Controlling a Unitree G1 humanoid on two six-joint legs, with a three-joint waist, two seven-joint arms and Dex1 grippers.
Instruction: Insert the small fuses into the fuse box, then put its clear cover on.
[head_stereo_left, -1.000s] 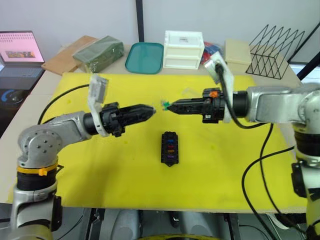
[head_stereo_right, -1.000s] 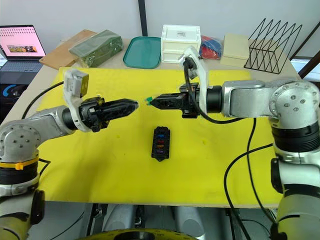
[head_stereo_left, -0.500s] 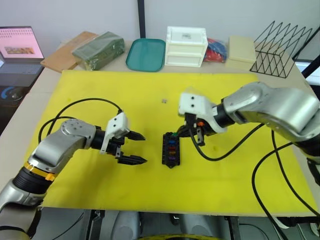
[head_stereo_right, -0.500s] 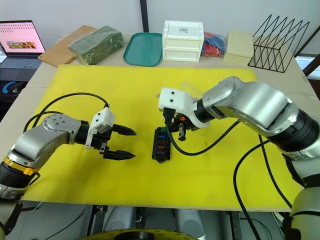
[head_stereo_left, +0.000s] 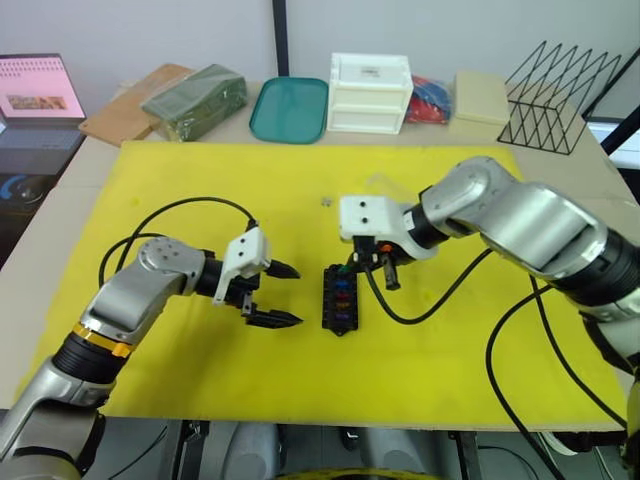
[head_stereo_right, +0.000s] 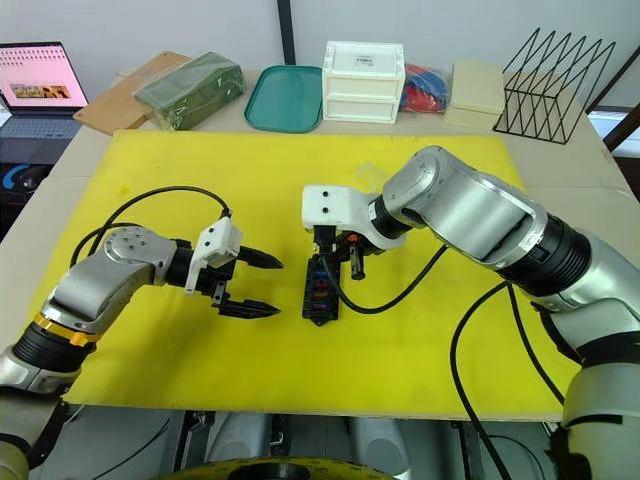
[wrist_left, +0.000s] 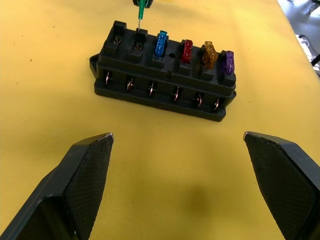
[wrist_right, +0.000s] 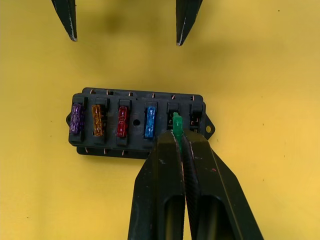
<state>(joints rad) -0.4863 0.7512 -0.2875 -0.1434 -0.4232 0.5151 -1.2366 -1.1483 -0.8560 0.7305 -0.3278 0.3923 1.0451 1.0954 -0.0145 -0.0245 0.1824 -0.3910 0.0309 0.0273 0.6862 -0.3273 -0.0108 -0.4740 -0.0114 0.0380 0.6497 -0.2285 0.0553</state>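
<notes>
Pushing a green fuse (wrist_right: 177, 124) down toward a free slot in the fuse box (head_stereo_left: 339, 297).

The right gripper (wrist_right: 179, 136) is pinched tight on the green fuse and holds it right over the box, with its thin legs pointing down at the second slot from one end. The slot beside it at that end is free too. Four fuses already sit in the row: blue (wrist_left: 161, 42), red (wrist_left: 187, 50), orange (wrist_left: 209, 53) and purple (wrist_left: 228, 61). The box lies flat on the yellow mat (head_stereo_left: 200, 190), its long side running away from the robot. The left gripper (head_stereo_left: 272, 294) waits just beside the box, fingers wide apart and holding nothing. The right arm is the nearer one.
</notes>
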